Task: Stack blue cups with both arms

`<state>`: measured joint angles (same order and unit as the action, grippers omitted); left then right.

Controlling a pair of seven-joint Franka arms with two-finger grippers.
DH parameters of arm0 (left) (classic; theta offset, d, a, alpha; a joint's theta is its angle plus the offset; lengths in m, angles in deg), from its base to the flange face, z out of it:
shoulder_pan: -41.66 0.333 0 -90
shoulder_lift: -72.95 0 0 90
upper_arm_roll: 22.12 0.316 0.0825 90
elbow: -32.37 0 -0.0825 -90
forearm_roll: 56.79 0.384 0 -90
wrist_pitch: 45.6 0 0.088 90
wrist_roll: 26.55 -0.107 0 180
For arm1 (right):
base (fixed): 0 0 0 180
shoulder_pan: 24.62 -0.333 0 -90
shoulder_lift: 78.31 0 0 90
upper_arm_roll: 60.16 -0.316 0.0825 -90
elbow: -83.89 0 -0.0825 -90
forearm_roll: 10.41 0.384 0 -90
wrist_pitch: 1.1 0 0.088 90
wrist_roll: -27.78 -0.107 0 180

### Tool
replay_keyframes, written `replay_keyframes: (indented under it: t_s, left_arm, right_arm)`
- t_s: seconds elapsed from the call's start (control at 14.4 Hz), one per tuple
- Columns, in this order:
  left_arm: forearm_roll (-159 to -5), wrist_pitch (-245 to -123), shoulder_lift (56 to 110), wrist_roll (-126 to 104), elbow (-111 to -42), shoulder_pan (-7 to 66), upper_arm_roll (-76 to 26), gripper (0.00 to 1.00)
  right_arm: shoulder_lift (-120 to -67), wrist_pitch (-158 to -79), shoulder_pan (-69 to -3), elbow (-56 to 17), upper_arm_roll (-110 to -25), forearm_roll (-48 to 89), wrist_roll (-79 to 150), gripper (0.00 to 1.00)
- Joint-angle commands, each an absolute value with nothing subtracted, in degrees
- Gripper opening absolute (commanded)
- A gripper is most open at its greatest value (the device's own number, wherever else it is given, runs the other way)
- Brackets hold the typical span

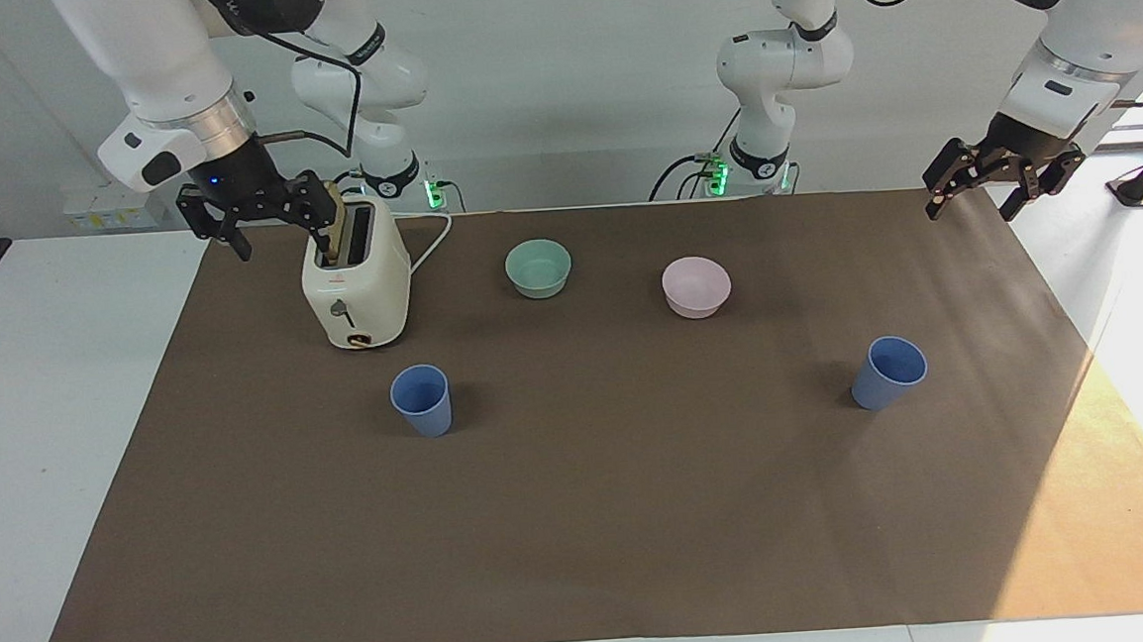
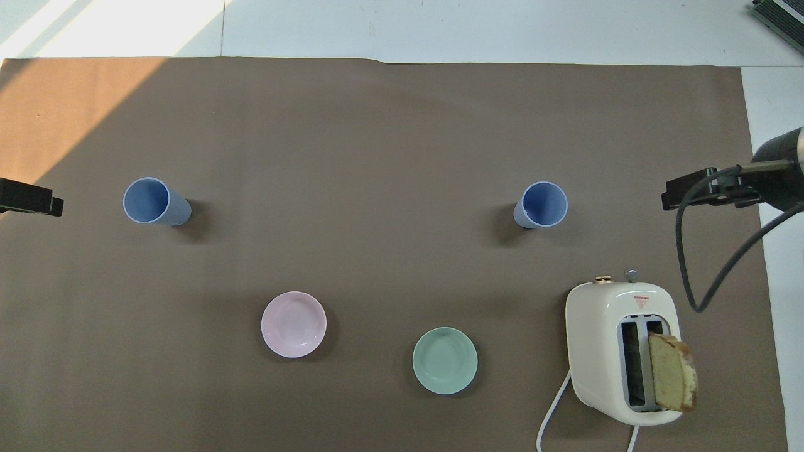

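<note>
Two blue cups stand upright on the brown mat, well apart and level with each other. One blue cup [image 1: 422,401] [image 2: 540,204] is toward the right arm's end, farther from the robots than the toaster. The other blue cup [image 1: 889,372] [image 2: 154,201] is toward the left arm's end. My right gripper [image 1: 274,236] hangs open in the air beside the toaster's top, holding nothing. My left gripper [image 1: 971,205] hangs open over the mat's corner at its own end, also holding nothing. Neither gripper is near a cup.
A cream toaster [image 1: 357,282] [image 2: 619,351] with a bread slice [image 2: 672,371] sticking out stands nearest the right arm. A mint-green bowl [image 1: 538,267] [image 2: 445,360] and a pink bowl [image 1: 696,286] [image 2: 294,324] sit between the cups and the robots. White table [image 1: 61,412] surrounds the mat.
</note>
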<state>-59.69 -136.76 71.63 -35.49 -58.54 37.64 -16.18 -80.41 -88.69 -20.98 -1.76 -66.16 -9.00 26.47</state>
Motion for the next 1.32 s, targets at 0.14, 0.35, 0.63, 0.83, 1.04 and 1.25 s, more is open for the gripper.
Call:
replay_keyframes:
  t_s: [0.14,0.35,0.63,0.83,1.04,1.25]
  left_arm:
    - [-58.6,-137.6,70.6,-34.6,-59.6,36.6,-16.1,1.0]
    - [-58.7,-138.0,70.6,-34.6,-59.6,36.5,-16.1,1.0]
    - [-58.7,-138.1,70.5,-34.6,-59.6,36.5,-16.1,1.0]
    - [-58.8,-138.1,70.6,-35.0,-59.7,36.6,-16.1,1.0]
    - [-58.7,-138.2,70.6,-35.2,-59.6,36.5,-16.1,1.0]
    - [-58.8,-138.3,70.5,-35.2,-60.0,36.5,-16.1,1.0]
  right_arm:
    - [-79.6,-88.7,-20.1,-2.4,-66.5,-7.8,27.9,1.0]
    - [-79.6,-88.7,-20.1,-2.4,-66.5,-7.8,27.9,1.0]
    - [-79.6,-88.7,-20.1,-2.4,-66.5,-7.8,27.9,1.0]
    - [-79.6,-88.7,-20.1,-2.4,-66.5,-7.8,27.9,1.0]
    - [-79.6,-88.7,-20.1,-2.5,-66.5,-7.8,27.9,1.0]
    - [-79.6,-88.7,-20.1,-2.4,-66.5,-7.8,27.9,1.0]
